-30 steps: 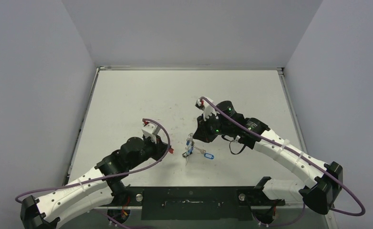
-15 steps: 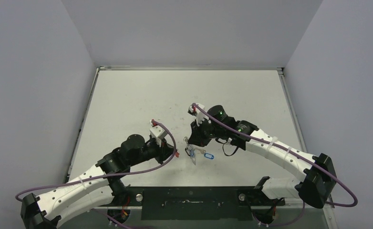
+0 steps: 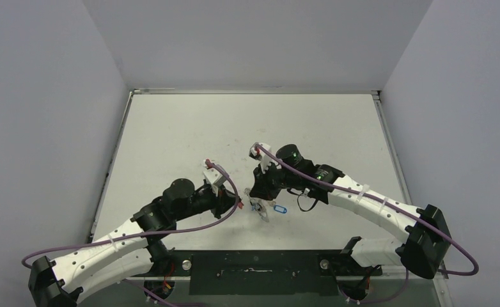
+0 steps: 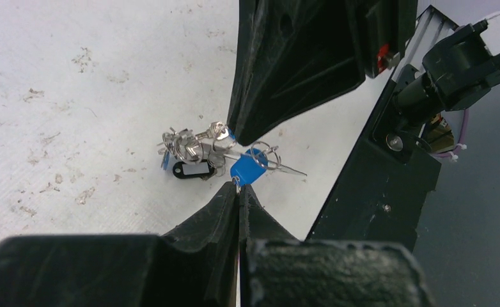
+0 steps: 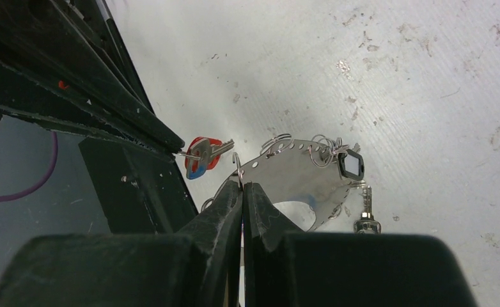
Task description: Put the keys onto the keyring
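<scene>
My left gripper (image 4: 238,187) is shut on the small ring of a key (image 5: 200,157). The key's tag looks blue in the left wrist view and red with blue in the right wrist view. From above, the left gripper (image 3: 237,205) sits just left of the keyring (image 3: 259,208). My right gripper (image 5: 242,183) is shut on the edge of the shiny keyring (image 5: 298,169), which carries small rings and a black tag (image 5: 351,165). The held key hangs a short gap from the keyring's free end. A light blue tag (image 3: 280,208) lies on the table to the right.
The black base rail (image 3: 254,268) runs along the near table edge, in front of both grippers. A small silver clip (image 5: 367,217) hangs from the keyring. The white table (image 3: 190,128) is scuffed and enclosed by grey walls on the left, back and right.
The left gripper has moved right with its key. The right gripper has moved left and nearer with the keyring, so the two have closed in on each other. The light blue tag stayed put.
</scene>
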Tool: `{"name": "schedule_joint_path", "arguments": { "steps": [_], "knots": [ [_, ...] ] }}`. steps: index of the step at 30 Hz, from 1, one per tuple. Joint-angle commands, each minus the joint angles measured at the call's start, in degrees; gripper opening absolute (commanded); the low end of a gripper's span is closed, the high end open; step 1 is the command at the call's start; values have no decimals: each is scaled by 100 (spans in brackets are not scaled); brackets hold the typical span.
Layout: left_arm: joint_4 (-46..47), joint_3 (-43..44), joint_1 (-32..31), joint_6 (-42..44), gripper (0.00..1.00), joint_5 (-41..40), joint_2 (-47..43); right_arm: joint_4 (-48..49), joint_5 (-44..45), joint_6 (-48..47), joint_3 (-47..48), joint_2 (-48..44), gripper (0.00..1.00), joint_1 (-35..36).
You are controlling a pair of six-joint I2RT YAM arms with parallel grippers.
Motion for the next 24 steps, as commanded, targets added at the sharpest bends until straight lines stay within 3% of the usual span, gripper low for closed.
{"name": "schedule_joint_path", "arguments": {
  "steps": [1,24],
  "knots": [
    [500,370,-7,179,0,91,-86,70,-219,-345,154,-27,0,155],
    [-92,616,-44,-5,0,283,128,-306,229,-564,467,138,0,431]
  ]
}}
